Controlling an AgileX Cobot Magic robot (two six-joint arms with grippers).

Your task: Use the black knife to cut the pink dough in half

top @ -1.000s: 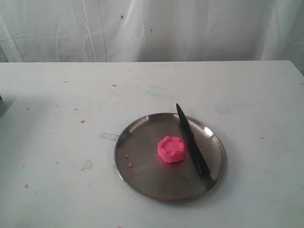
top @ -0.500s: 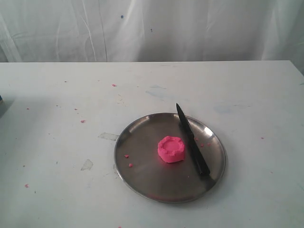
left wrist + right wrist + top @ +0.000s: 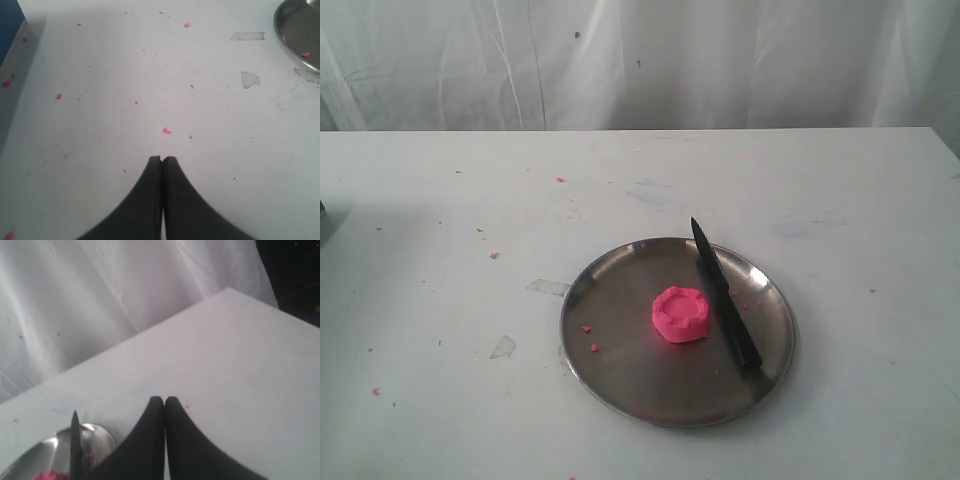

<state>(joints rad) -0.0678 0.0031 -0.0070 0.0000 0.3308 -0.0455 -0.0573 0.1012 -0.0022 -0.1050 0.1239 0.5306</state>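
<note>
The pink dough point(image 3: 680, 314), a small round puck with a dented top, sits in the middle of a round steel plate point(image 3: 620, 370). Just to its right the black knife point(image 3: 724, 296) lies across the plate, tip toward the far rim, handle near the front right rim. Neither gripper shows in the exterior view. In the left wrist view my left gripper point(image 3: 162, 159) is shut and empty above bare table, with the plate's rim point(image 3: 286, 37) at the frame's edge. My right gripper point(image 3: 164, 400) is shut and empty too; beside it I see the knife tip point(image 3: 75, 440), the plate point(image 3: 97, 437) and a bit of dough point(image 3: 47, 475).
The white table point(image 3: 440, 250) carries tiny pink crumbs point(image 3: 494, 255) and patches of worn tape point(image 3: 548, 287). A white curtain point(image 3: 640, 60) hangs behind the far edge. A blue object point(image 3: 9, 25) lies at the table's far left side.
</note>
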